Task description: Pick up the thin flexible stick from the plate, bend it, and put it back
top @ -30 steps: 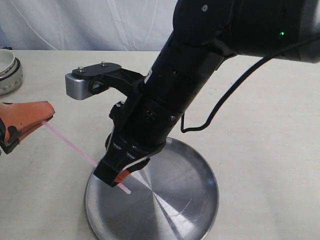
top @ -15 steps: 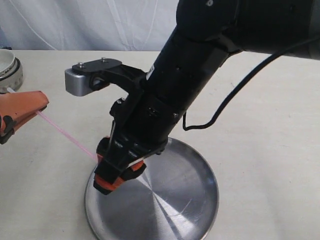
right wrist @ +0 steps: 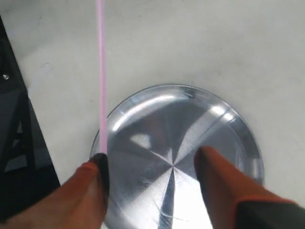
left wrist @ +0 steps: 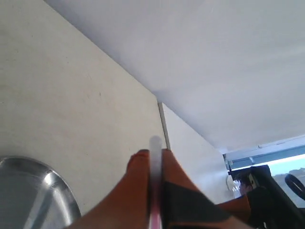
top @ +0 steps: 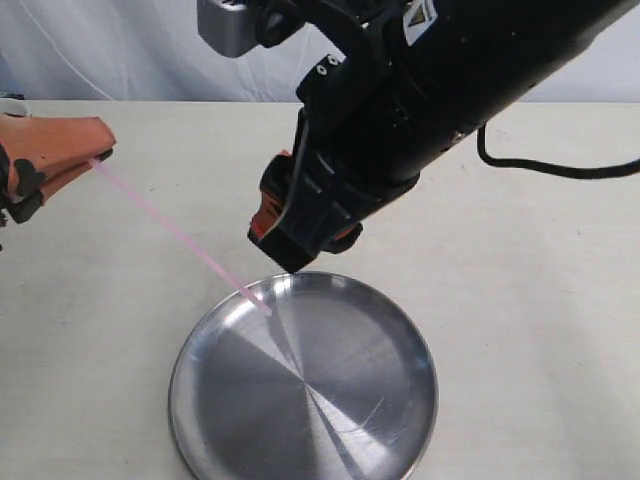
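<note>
The thin pink stick (top: 175, 232) runs straight and slanting from my left gripper (top: 95, 150) down to the plate's far-left rim, its pale end touching there. The left gripper's orange fingers (left wrist: 138, 174) are shut on the stick (left wrist: 155, 157), whose pale tip pokes out past them. The steel plate (top: 390, 420) lies on the table with nothing else in it. My right gripper (top: 300, 245) hangs above the plate's far-left edge, open. In the right wrist view its fingers (right wrist: 93, 183) stand wide apart over the plate (right wrist: 228, 124), and the stick (right wrist: 100, 71) passes just beside one fingertip.
The right arm's thick black body (top: 460, 80) fills the upper middle of the exterior view, with its silver camera block (top: 225, 25) at the top. A black cable (top: 560, 170) hangs from the arm above the cream table at the right. A white curtain hangs behind.
My right gripper has let go of the stick, opened, and risen up and to the right off the plate. The left gripper still holds the stick, which now lies straight.
</note>
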